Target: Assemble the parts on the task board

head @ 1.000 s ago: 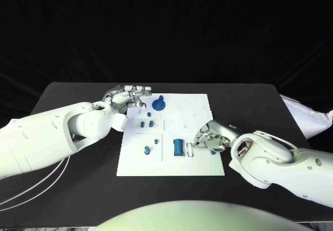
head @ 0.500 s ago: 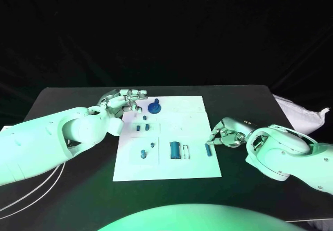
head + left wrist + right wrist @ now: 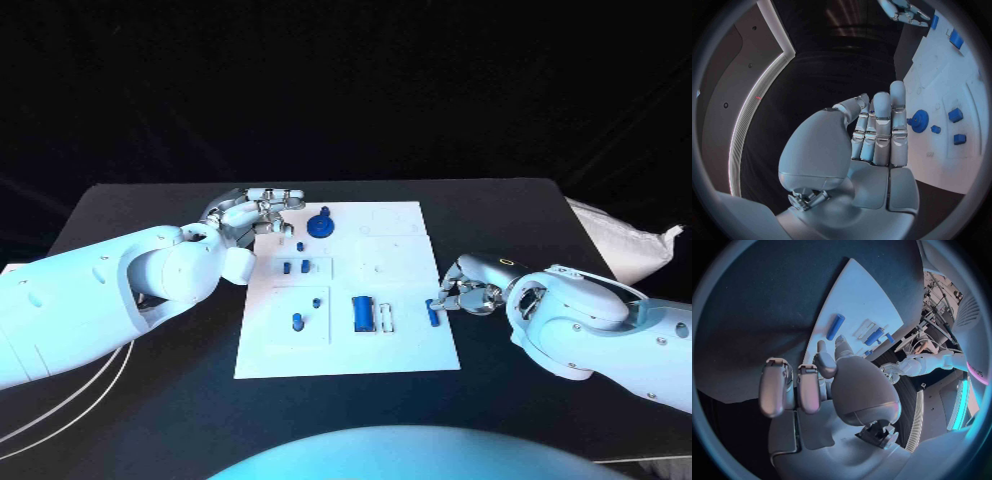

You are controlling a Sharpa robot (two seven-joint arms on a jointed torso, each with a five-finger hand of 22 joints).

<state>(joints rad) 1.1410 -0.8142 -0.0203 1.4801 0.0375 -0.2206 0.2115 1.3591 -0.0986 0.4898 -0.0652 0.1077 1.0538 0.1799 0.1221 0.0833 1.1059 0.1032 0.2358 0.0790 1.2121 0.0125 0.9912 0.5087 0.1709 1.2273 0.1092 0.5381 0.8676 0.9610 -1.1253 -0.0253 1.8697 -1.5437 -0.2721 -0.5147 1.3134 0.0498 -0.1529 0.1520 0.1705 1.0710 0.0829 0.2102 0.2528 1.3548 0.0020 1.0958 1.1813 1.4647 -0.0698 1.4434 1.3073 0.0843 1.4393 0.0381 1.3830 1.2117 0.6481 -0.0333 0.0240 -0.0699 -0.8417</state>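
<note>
1. The white task board lies in the middle of the head view on the black surface.
2. The left robot hand sits at the board's upper-left corner. In the left wrist view its fingers are straight, pressed side by side and hold nothing.
3. A blue gear-shaped part stands on the board just right of the left robot hand, near the board's top edge.
4. The right robot hand rests at the board's right edge, right of centre in the head view. In the right wrist view its fingers are curled inward, with nothing seen between them.
5. A blue cylindrical part lies on the board's right margin, just beside the right robot hand; whether they touch cannot be told.
6. A larger blue block sits in the board's lower middle, with smaller blue parts to its left.
</note>
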